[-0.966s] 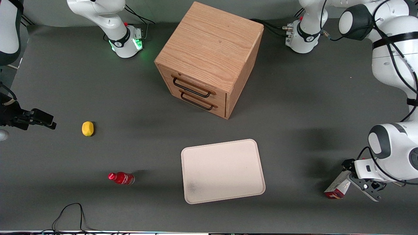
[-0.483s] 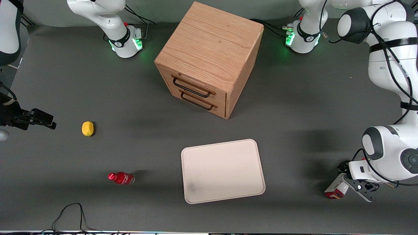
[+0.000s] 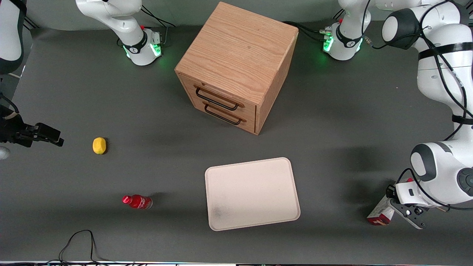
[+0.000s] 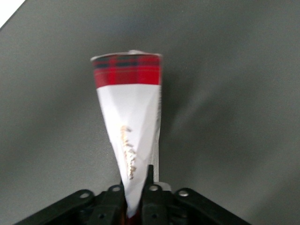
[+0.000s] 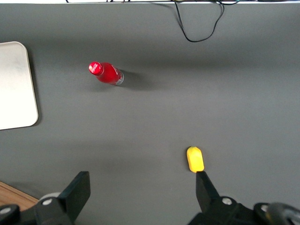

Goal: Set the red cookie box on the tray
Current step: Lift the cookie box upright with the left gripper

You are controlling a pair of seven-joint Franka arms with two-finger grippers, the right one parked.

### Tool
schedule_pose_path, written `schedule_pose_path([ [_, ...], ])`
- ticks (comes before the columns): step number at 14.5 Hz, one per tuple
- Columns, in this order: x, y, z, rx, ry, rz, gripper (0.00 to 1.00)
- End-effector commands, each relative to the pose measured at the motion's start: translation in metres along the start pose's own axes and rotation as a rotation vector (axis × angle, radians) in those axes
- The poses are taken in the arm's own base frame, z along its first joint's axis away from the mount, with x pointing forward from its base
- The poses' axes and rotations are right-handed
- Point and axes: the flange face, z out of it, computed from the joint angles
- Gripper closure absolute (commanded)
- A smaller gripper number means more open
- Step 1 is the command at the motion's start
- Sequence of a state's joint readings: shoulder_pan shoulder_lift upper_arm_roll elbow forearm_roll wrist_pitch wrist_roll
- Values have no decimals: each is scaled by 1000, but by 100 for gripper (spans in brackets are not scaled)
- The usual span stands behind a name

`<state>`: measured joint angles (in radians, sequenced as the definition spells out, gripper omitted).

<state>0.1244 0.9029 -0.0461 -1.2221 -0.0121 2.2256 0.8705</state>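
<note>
- My end effector (image 3: 401, 211): low over the tabletop (image 3: 332, 122) at the working arm's end, fingers (image 4: 151, 180) closed on the upper end of the red cookie box (image 3: 380, 214); the wrist view shows the carton (image 4: 130, 126) pinched between them.
- Red cookie box: gripped by me, tilted, its red lower end pointing down toward the tabletop; I cannot tell whether that end touches the surface. White-grey face with a tartan red band at the end farthest from my fingers.
- Tray (image 3: 251, 193): cream-white, flat on the tabletop, well apart from my end effector toward the parked arm's end; a faint grey smudge near one corner. The box is not on it.
- Wooden drawer cabinet (image 3: 236, 66): two drawers with dark handles, farther from the front camera than the tray and my end effector.
- Small red bottle (image 3: 137, 201): standing on the tabletop, well apart from my end effector, toward the parked arm's end.
- Yellow item (image 3: 99, 145): small, rounded, near the bottle, farther from the front camera than it.
</note>
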Motion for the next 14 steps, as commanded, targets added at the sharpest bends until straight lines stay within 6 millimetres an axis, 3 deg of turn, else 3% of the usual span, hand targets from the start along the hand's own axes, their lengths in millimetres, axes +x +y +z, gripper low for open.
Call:
schedule_pose_path([
  [1,0,0,-10,-15,9,-4,100],
  [3,1,2,-25,-40,-8,-4,100],
  [5,3,0,-52,-62,-28,-8,100],
  [10,2,6,-149,-89,-62,-32,100],
  [14,-7,24,-239,-89,-75,-64,100],
])
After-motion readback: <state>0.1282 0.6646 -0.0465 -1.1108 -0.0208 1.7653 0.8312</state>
